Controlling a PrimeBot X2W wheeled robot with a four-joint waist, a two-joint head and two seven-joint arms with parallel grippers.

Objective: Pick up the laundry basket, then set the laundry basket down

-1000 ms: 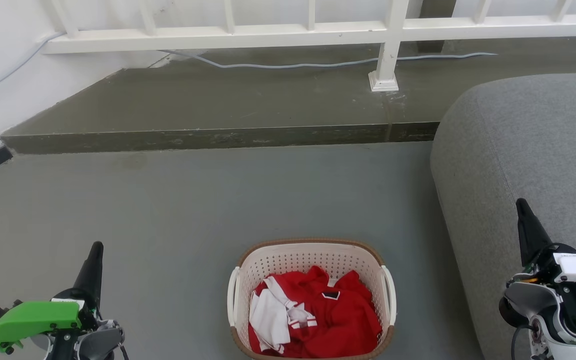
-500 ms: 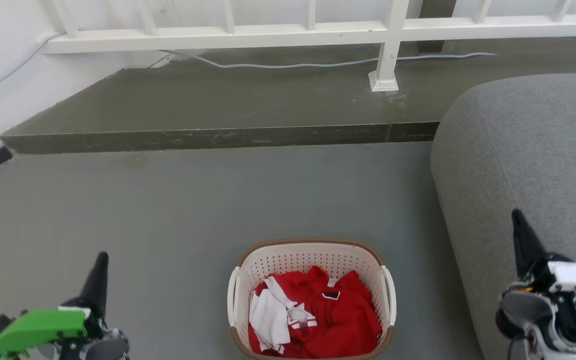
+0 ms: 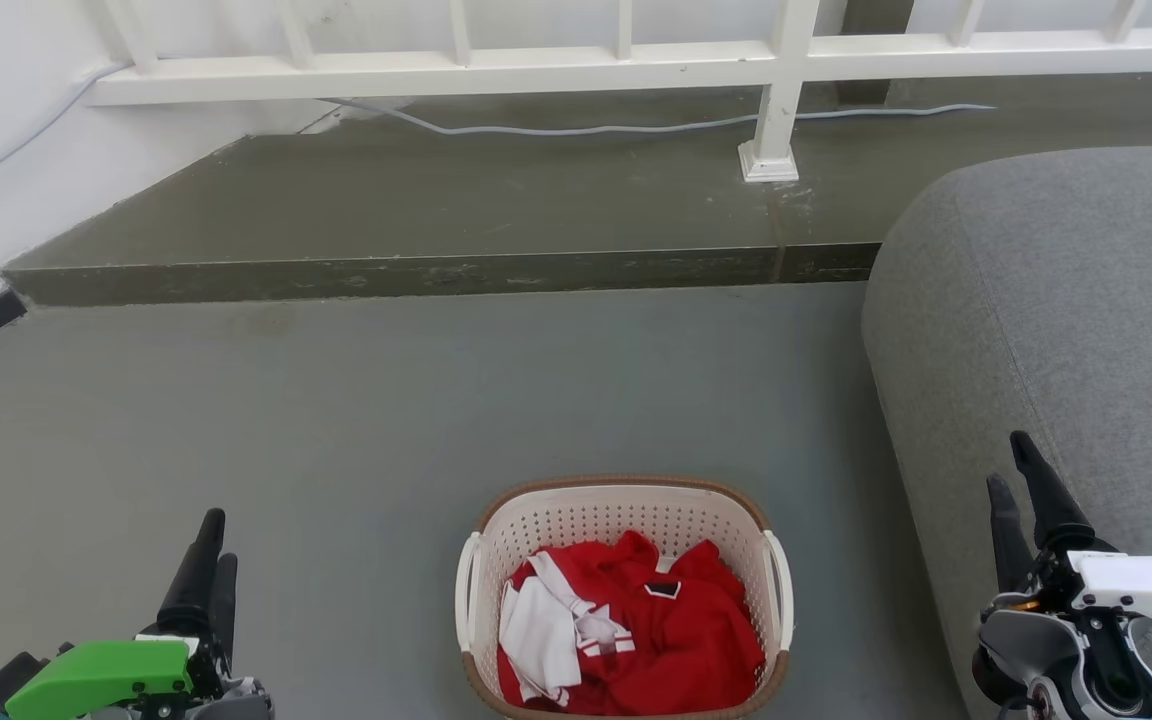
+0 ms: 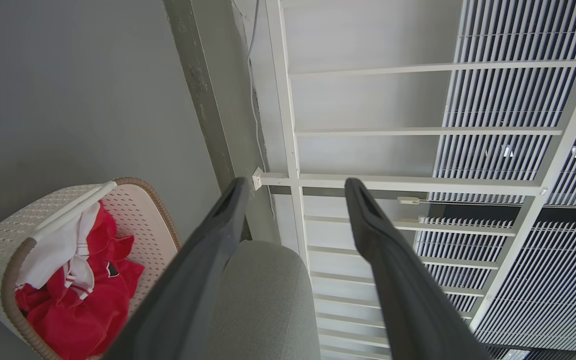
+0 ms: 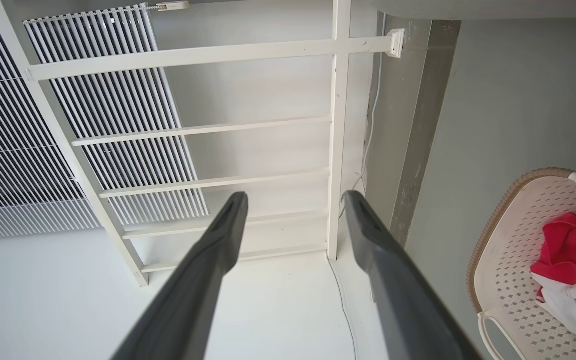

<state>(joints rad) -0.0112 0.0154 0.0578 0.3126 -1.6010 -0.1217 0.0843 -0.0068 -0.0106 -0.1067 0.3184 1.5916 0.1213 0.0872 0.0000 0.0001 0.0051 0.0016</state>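
Left gripper [image 3: 220, 538], right gripper [image 3: 1006, 461] spread, empty, flanking laundry basket [image 3: 626, 515] on floor [image 3: 386, 400].

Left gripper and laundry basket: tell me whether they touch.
Apart. Head view shows a wide strip of floor between the left gripper and the laundry basket.

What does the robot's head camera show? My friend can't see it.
A basket of red and white clothes sits on the floor. The left pincer and right pincer are open, one on each side. A grey sofa is at right.
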